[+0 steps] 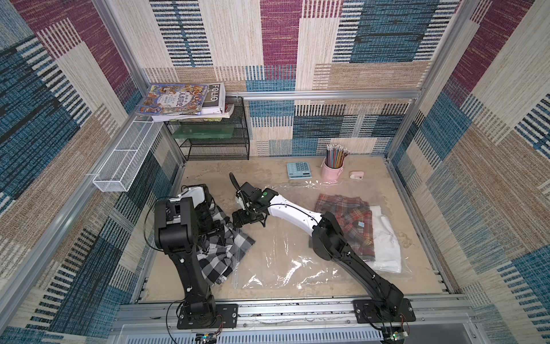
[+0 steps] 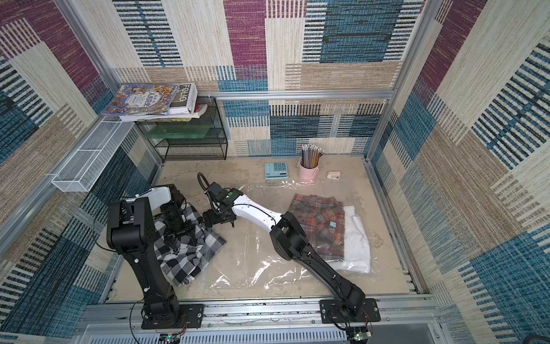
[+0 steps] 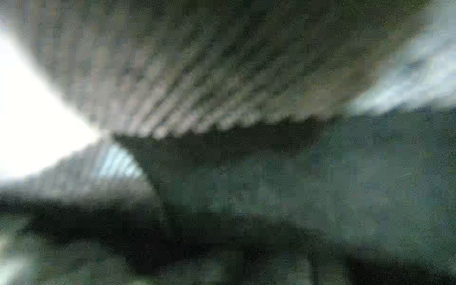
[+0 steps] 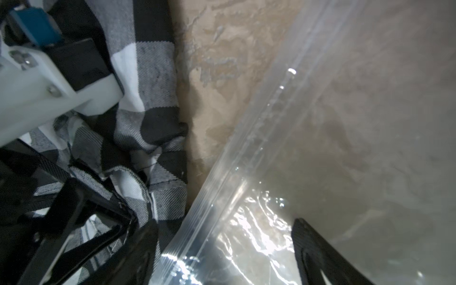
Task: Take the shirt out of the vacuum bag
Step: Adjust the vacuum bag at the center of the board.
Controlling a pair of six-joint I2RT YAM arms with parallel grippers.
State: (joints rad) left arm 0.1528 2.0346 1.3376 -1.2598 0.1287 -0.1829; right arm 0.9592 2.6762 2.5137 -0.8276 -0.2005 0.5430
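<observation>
Right tool [image 4: 224,222] hovers over vacuum bag [image 4: 357,160]; book [image 1: 212,95] reads FOLIO.

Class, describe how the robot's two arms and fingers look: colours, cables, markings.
The left arm and right arm are black jointed links, each with one white shell. Black cables loop off both; a green light marks the right wrist. The fingers are black.

Left arm [image 2: 140,262] bent, left gripper [image 2: 178,238] pointing down, grip unclear; right arm [image 2: 256,213] stretched across, right gripper [image 4: 225,222] jaws apart
</observation>
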